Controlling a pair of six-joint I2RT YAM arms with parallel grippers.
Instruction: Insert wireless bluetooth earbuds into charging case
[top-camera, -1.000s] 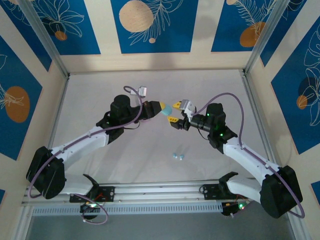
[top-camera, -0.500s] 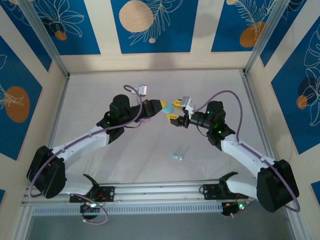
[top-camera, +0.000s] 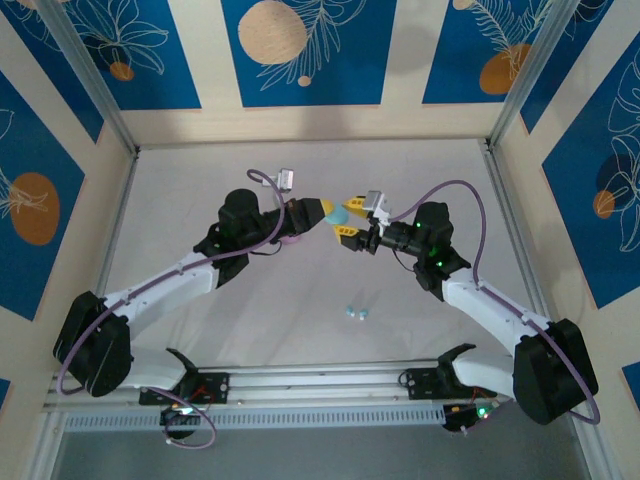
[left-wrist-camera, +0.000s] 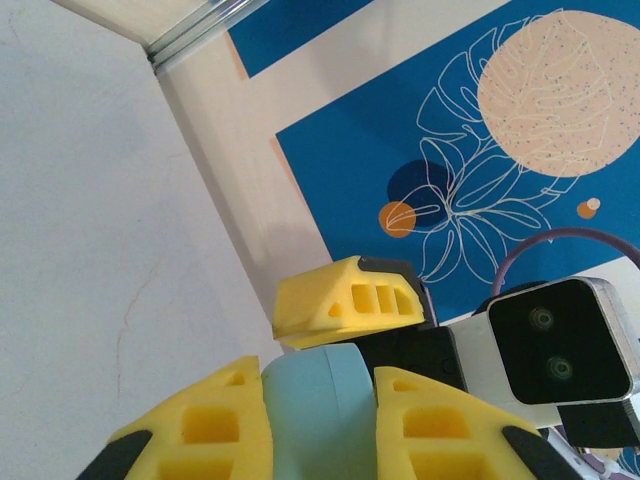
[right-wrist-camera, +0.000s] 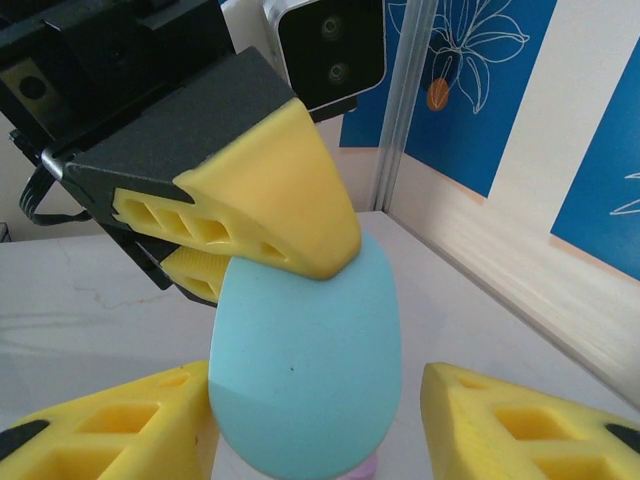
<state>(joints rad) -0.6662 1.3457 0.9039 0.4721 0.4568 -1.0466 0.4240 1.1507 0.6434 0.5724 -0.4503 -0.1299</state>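
teal and pebble-shaped, the teal charging case (top-camera: 338, 214), up off the table (top-camera: 300, 290) around mid-scene, a little to the far side. pinched at its left end by the left gripper (top-camera: 325, 211), jaws closed onto both broad faces. from the left wrist, the same grip up close: case (left-wrist-camera: 318, 400) wedged between the two yellow pads (left-wrist-camera: 205, 430), no gap on either side. just beyond it, one yellow finger of the other arm (left-wrist-camera: 345, 300) and that arm's wrist camera (left-wrist-camera: 555, 345).

in from the right, the right gripper (top-camera: 349, 216), nose to nose with the left gripper at the case's free end. jaws spread, one finger on each side of the case. from the right wrist: case (right-wrist-camera: 305, 370) between the gripper's own fingers (right-wrist-camera: 520, 425), the left-hand finger just at the case's edge, a clear strip of table before the right-hand one, so not clamped. one left-gripper finger (right-wrist-camera: 265, 195) lying on the case's upper end. under the case's lower edge a thin pale pink sliver, too little of it to tell what.

low on the table, nearer than both grippers and well apart from the case: teal earbuds (top-camera: 356, 313), two tiny ones just beside each other, untouched, outside the case.

at the far side, blue wall panels (top-camera: 300, 50) with leaf and circle prints.
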